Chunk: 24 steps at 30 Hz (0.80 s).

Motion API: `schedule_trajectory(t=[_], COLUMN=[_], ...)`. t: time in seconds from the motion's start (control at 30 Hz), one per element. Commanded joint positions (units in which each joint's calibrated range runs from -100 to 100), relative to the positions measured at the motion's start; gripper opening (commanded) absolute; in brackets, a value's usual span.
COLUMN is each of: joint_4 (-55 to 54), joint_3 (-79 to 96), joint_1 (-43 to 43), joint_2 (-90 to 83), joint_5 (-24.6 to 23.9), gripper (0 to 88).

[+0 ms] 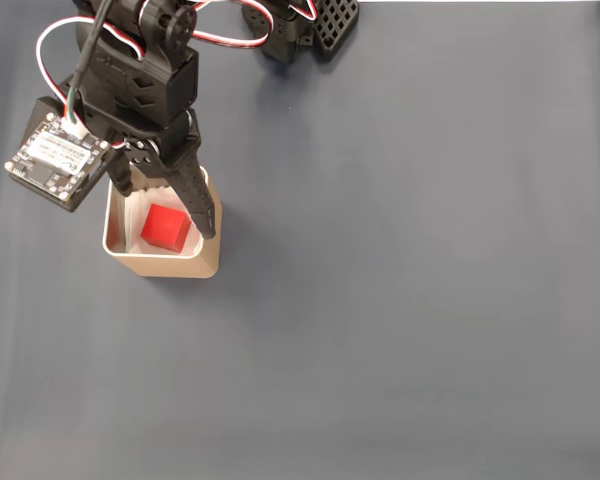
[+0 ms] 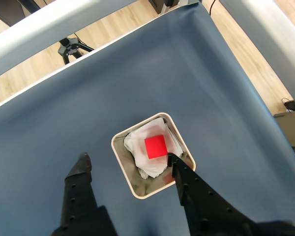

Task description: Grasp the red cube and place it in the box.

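Resting inside the box (image 1: 163, 262), the red cube (image 1: 166, 226) lies on white padding (image 2: 137, 142), free of the claw (image 1: 168, 205). In the wrist view the cube (image 2: 156, 146) sits between and beyond the 2 black fingers (image 2: 80, 169), which stand wide apart: 1 over the box rim (image 2: 119, 160), 1 outside over the blue bench (image 1: 410, 300). A circuit board (image 1: 60, 153) on the arm carries small print, too fine to read.

small bright red cube (image 1: 165, 226) lying flat on white padding inside the box (image 1: 170, 265), tan square box with rounded corners, upright, left of frame in fixed view
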Motion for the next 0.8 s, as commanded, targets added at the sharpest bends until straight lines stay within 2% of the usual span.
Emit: schedule_trajectory(t=[0.0, 0.57, 0.67, 0.77], joint_4=[-0.93, -1.50, -1.50, -1.50], joint_3=[-0.45, -0.81, -0.72, -0.72], joint_1=[0.25, 0.39, 0.60, 0.74], joint_2=[-2.65, -1.61, -1.61, -1.61], joint_5=[-0.24, -0.59, -0.59, -0.54], gripper=[39.5, 39.7, 36.1, 23.5])
